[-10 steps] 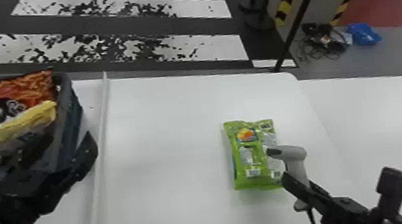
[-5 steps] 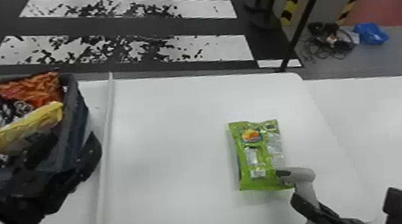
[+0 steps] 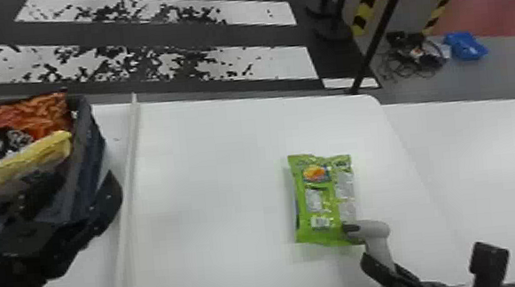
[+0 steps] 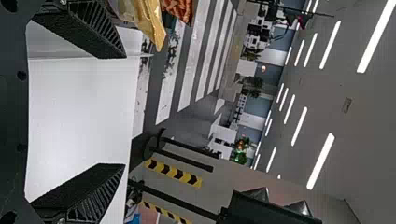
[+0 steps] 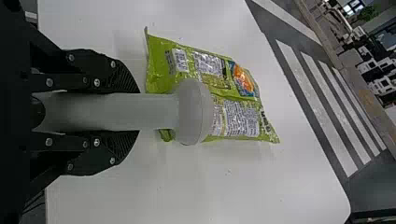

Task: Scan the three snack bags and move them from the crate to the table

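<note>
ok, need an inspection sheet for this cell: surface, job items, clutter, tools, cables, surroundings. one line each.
Surface: white table, a pale raised strip running between crate and green bag.
Job items: green snack bag flat on the table; orange snack bag and yellow snack bag in the crate; handheld scanner at the green bag's near end, contact unclear.
Clutter: blue item on the floor beyond the table.
Tools: left tool by the crate, fingers apart; right tool closed on the scanner's handle.
Cables: tangle on the floor beside the blue item.
Surroundings: white floor stripes, black-and-yellow markings.
</note>
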`<action>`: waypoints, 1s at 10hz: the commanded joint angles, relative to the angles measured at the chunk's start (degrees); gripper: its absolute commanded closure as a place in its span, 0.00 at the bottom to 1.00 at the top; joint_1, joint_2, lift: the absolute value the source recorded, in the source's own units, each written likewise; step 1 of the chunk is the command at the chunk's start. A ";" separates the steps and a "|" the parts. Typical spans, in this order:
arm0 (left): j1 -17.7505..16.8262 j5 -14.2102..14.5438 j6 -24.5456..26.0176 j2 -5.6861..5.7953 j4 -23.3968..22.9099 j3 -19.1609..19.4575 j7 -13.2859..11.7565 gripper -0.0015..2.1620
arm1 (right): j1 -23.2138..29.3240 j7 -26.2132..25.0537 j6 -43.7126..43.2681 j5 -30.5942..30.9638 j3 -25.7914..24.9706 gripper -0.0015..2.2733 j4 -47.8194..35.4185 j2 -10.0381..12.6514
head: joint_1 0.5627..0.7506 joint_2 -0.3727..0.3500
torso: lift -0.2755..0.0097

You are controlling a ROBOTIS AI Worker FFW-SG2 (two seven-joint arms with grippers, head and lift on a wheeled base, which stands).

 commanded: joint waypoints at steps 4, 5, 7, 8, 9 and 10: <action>0.18 0.04 0.13 0.02 -0.47 -0.03 0.00 0.02 | -0.59 0.01 0.74 -0.68 -0.94 0.99 -0.24 -0.46 | 0.70 0.28 | 0.75; 0.45 -0.05 0.13 0.02 -0.65 -0.03 0.00 0.02 | -0.68 0.01 2.15 -1.12 -2.00 0.99 -2.53 -0.64 | 0.70 0.27 | 0.75; 0.89 -0.05 0.13 0.02 -1.44 -0.03 0.00 0.02 | -4.81 -0.52 6.72 -1.65 -4.54 0.99 -3.67 -0.99 | 0.70 0.25 | 0.75; 0.89 -0.05 0.30 0.20 -1.70 -0.12 -0.26 0.02 | -7.53 -1.22 6.72 -0.95 -5.69 0.99 -1.83 -1.08 | 0.70 0.24 | 0.75; 0.89 -0.13 0.30 0.38 -1.88 -0.38 -0.35 0.02 | -10.87 -2.89 6.72 1.51 -5.77 0.99 1.07 -1.96 | 0.70 0.22 | 0.75; 0.89 -0.22 0.48 0.73 -2.14 -0.82 -0.26 0.02 | -13.95 -4.39 6.72 3.45 -5.86 0.99 4.85 -3.28 | 0.70 0.18 | 0.75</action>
